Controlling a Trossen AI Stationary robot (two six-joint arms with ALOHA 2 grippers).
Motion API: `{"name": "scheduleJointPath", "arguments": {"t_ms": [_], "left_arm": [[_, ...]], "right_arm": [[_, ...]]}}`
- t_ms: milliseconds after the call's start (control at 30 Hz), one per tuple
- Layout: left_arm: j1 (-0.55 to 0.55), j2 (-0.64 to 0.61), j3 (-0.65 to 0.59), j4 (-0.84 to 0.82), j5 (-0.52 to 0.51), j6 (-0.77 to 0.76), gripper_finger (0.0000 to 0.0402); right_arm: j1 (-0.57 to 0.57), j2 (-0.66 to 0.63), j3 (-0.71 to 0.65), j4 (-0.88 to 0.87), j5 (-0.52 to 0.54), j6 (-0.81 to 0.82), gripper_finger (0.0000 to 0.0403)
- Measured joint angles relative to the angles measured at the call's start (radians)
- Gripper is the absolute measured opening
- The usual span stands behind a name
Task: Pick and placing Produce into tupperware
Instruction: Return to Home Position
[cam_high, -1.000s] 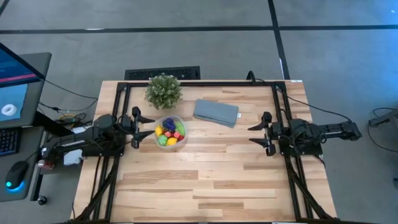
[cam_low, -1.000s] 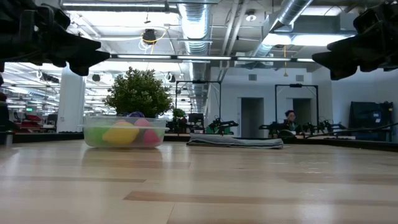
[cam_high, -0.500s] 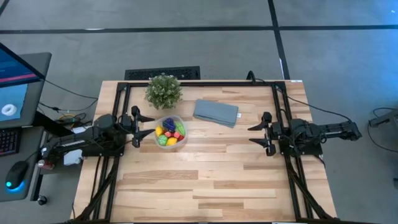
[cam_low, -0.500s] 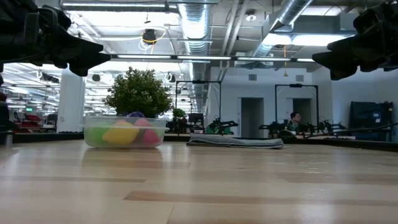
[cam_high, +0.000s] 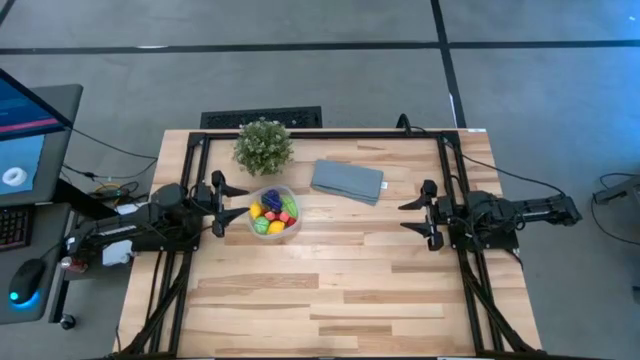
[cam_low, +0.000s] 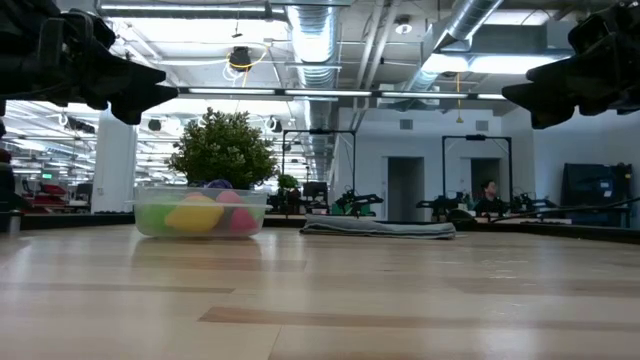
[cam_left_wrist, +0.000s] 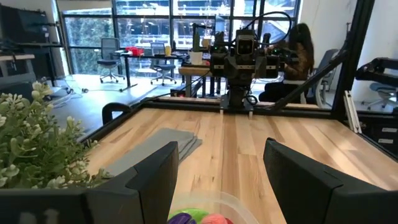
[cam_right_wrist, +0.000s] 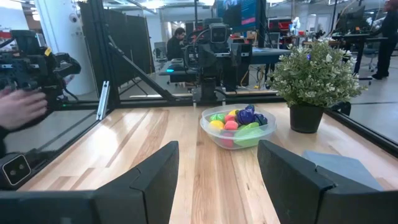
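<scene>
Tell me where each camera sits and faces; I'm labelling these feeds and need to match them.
High view: above the table, looking straight down; shows both arms, left gripper beside the tupperware, right gripper opposite.
Low view: table-top height, looking level at tupperware and potted plant; arms show in the top corners.
Left wrist view: on the left arm, facing the right arm; own open fingers show.
Right wrist view: faces the left arm; own open fingers show.
Shared: both wrist views see tupperware, potted plant and grey cloth.
</scene>
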Motion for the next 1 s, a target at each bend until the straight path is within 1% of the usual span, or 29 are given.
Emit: {"name": "scheduleJointPath", "arguments": {"t_ms": [133, 300, 367, 433, 533, 600, 1000], "left_arm": [[-0.011, 0.000, 0.000, 0.000, -0.008, -0.008, 0.0226], [-0.203, 0.006, 0.000, 0.001, -0.153, -0.004, 0.0226], [-0.256, 0.000, 0.000, -0.005, -0.185, 0.043, 0.0226], [-0.264, -0.006, 0.000, -0.005, -0.184, 0.099, 0.0226], [-0.253, -0.004, 0.000, -0.009, -0.168, 0.121, 0.0226], [-0.253, -0.002, 0.000, -0.011, -0.193, 0.130, 0.0226], [-0.253, 0.000, 0.000, -0.016, -0.203, 0.121, 0.0226]], "right_arm": [[0.000, 0.000, 0.000, 0.000, 0.000, 0.000, 0.0243], [0.000, 0.000, 0.000, 0.000, 0.000, 0.000, 0.0244], [0.000, 0.000, 0.000, 0.000, 0.000, 0.000, 0.0243], [0.000, 0.000, 0.000, 0.000, 0.000, 0.000, 0.0243], [0.000, 0.000, 0.000, 0.000, 0.000, 0.000, 0.0243], [0.000, 0.000, 0.000, 0.000, 0.000, 0.000, 0.0244], [0.000, 0.000, 0.000, 0.000, 0.000, 0.000, 0.0243]]}}
